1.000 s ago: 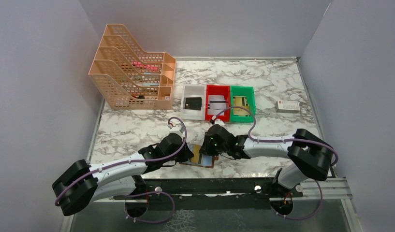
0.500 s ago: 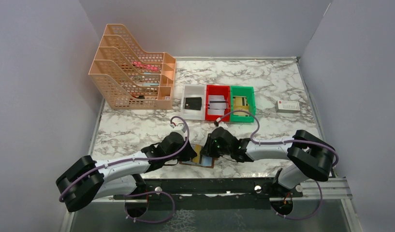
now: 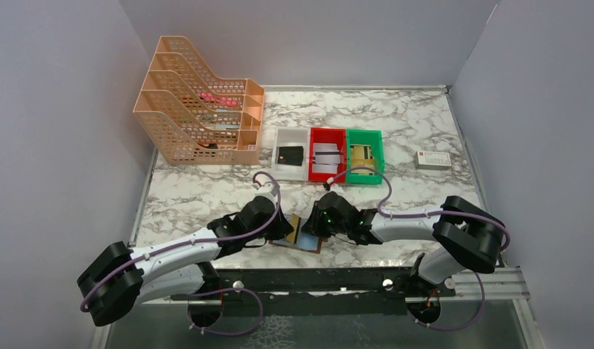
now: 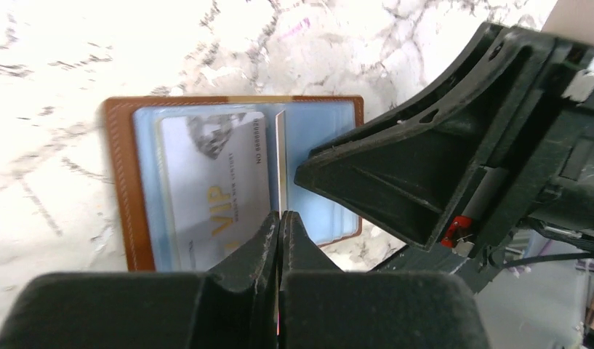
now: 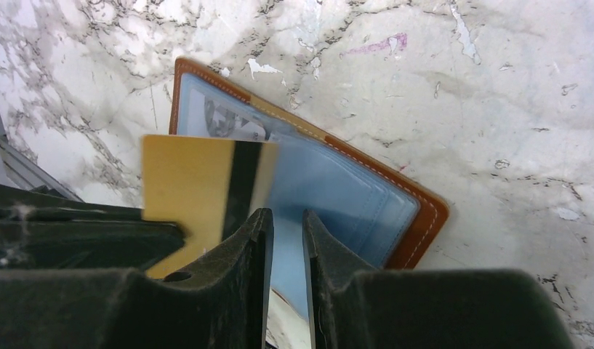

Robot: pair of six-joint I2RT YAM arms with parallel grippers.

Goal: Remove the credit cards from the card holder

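Gold card (image 5: 185, 174), dark-striped, pinched on edge in the closed fingers of the left gripper (image 4: 279, 233); it stands upright over the open card holder (image 4: 119, 182), which lies flat on the marble table (image 3: 206, 196) near the front edge, between the two arms. Whether the card's lower edge is clear of the blue sleeve cannot be told. Right gripper (image 5: 286, 240): jaws narrowly parted, tips down at the right-hand sleeve; whether they pinch the plastic or only press on it cannot be told. Step in hand, by judgement: drawing this card free. It is best lifted straight along its own plane with the right tips pinning the holder, so the booklet does not ride up. In the holder: pale VIP card (image 4: 206, 182), left sleeve. Surroundings: white bin (image 3: 290, 169) with a black card, red bin (image 3: 324, 133) with a pale card, green bin (image 3: 364, 134) with gold cards, orange mesh rack (image 3: 192, 123) at far left, small white box (image 3: 432, 160) at far right, all well apart from the holder. Obstruction: the two grippers crowd just beside each other, so the left one's way out should lead away from the right one's fingers.
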